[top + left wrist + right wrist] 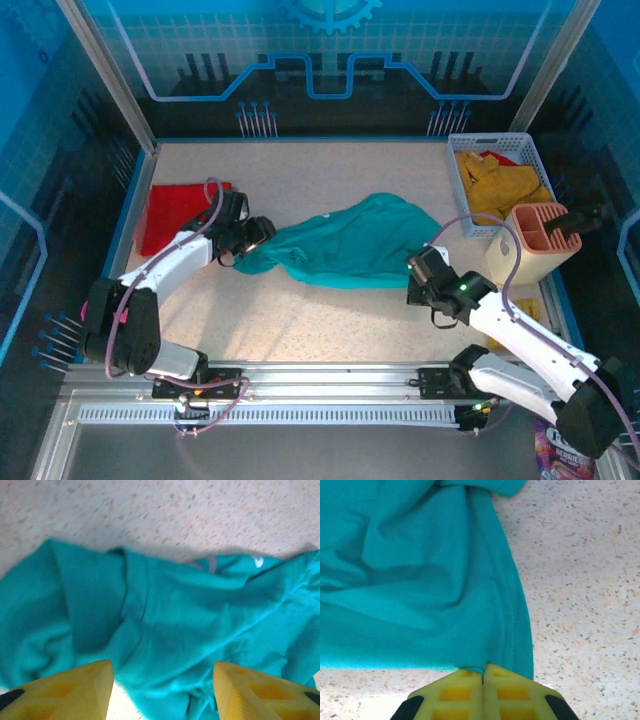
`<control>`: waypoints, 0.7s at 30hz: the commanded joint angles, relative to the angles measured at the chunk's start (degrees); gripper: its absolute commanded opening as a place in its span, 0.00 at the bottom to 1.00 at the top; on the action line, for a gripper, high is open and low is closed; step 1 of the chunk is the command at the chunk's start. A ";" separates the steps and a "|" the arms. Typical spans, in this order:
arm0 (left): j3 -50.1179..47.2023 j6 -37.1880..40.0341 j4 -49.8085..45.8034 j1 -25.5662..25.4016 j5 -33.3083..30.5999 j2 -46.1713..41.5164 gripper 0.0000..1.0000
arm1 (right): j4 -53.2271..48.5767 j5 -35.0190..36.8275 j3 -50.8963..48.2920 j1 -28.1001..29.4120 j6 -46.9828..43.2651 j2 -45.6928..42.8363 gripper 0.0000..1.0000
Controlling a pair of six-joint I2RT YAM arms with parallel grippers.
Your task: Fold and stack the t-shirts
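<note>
Speckled pale desk (pixel 300 325) runs from wall to wall of the blue cell, and the teal shirt (pixel 350 245) lies bunched in a long heap across its middle, between your two arms. Your right fingers (pixel 455 692) are pressed together on the shirt's near right edge, with a stitched hem pinched between them. Your left fingers (pixel 75 690) hang over the opposite end, spread wide, with rumpled cloth below them and nothing gripped. The step in hand looks like getting this shirt flat before any fold. Bring the left fingers down onto a single edge, not the thick wad of folds under them, or you may catch several layers and the shirt will not open out. Once both ends are held, draw them apart gently and evenly so the soft cloth slides over the desk instead of twisting. The red shirt (pixel 175 215) lies folded at the far left, probably where the stack goes, and the yellow shirts (pixel 500 185) wait in the basket (pixel 458 150) at the far right.
</note>
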 commanded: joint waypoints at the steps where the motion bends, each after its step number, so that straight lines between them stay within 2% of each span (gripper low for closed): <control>1: 3.95 0.49 1.40 -1.06 0.67 4.72 0.57 | -2.54 -0.79 -1.15 -0.93 -0.95 0.46 0.00; 5: 5.20 0.57 -3.13 -2.60 0.31 6.44 0.58 | -2.10 -1.47 -1.54 -1.49 -0.68 0.65 0.00; 8: 1.15 -0.53 -5.54 -2.80 -3.30 1.59 0.59 | -1.37 -2.11 -1.69 -1.66 -0.78 0.97 0.00; 10: -1.75 -0.66 -6.83 -2.80 -5.95 -2.61 0.63 | -0.81 -2.45 -1.73 -1.83 -1.04 1.49 0.00; 14: -6.44 0.93 -5.75 -2.85 -6.59 -8.33 0.68 | 1.04 -4.00 -1.87 -2.27 -1.70 2.56 0.00; 21: -6.44 4.22 1.06 -3.07 -5.76 -2.01 0.66 | 2.55 -5.26 -2.03 -2.53 -1.88 3.03 0.00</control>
